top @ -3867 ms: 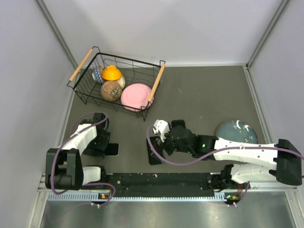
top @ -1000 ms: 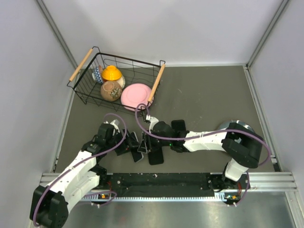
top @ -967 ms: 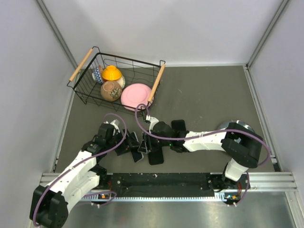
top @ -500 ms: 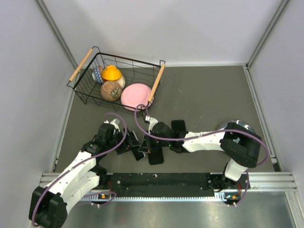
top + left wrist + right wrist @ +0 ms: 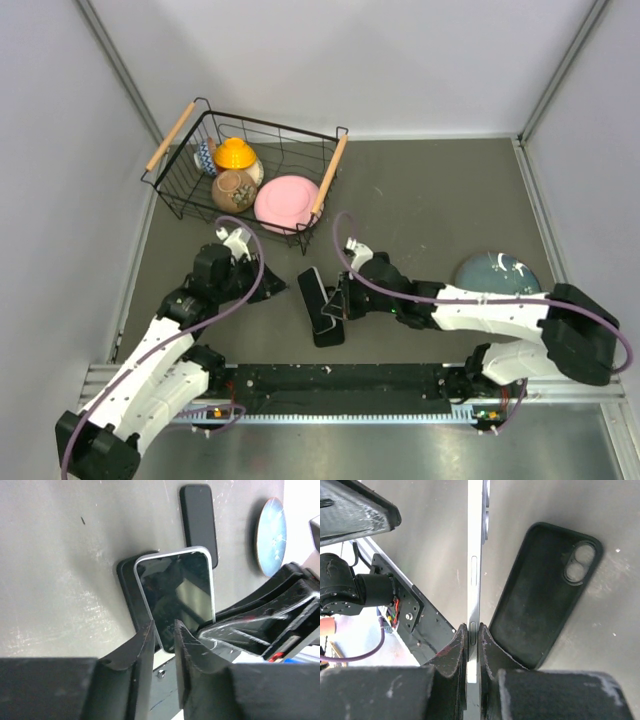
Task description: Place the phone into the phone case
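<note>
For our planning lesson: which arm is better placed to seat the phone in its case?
Right: the right gripper clamps the phone edge-on beside the open phone case; the left gripper stands apart, empty.

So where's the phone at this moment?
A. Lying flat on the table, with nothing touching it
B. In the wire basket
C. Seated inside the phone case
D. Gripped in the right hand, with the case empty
D. The right wrist view shows the right hand closed on the phone, seen edge-on, while the phone case lies open side up and empty on the table.
</note>
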You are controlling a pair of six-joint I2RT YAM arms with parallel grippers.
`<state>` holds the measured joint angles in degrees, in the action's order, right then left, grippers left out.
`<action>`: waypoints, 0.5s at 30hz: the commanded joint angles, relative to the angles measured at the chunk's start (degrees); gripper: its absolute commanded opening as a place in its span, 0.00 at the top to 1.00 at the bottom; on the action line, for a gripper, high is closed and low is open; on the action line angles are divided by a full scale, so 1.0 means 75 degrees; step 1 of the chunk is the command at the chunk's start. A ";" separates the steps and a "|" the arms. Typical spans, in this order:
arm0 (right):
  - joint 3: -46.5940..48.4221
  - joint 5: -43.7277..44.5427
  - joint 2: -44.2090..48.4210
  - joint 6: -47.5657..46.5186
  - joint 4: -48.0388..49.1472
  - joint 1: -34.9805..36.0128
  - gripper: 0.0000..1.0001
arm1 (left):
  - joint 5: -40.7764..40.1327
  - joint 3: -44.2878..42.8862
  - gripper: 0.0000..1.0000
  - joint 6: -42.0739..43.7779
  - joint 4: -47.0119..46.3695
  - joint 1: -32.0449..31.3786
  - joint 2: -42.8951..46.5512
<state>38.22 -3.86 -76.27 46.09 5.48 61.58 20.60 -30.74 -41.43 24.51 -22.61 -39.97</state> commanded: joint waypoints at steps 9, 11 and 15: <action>-0.0924 0.0479 0.1228 0.0874 -0.0203 -0.0090 1.00 | 0.0394 0.0991 1.00 0.0251 -0.1064 -0.0044 -0.0167; -0.0854 0.0433 0.1088 0.0945 -0.0086 -0.0113 1.00 | 0.0406 0.1238 1.00 0.0134 -0.1472 -0.0055 -0.0261; -0.0877 -0.0363 0.0690 0.1401 0.0593 -0.0417 1.00 | 0.0441 0.1696 1.00 0.0040 -0.1885 -0.0114 -0.0588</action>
<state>30.33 -2.15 -69.19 52.36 0.97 60.69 23.16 -20.25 -40.16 17.41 -22.83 -42.41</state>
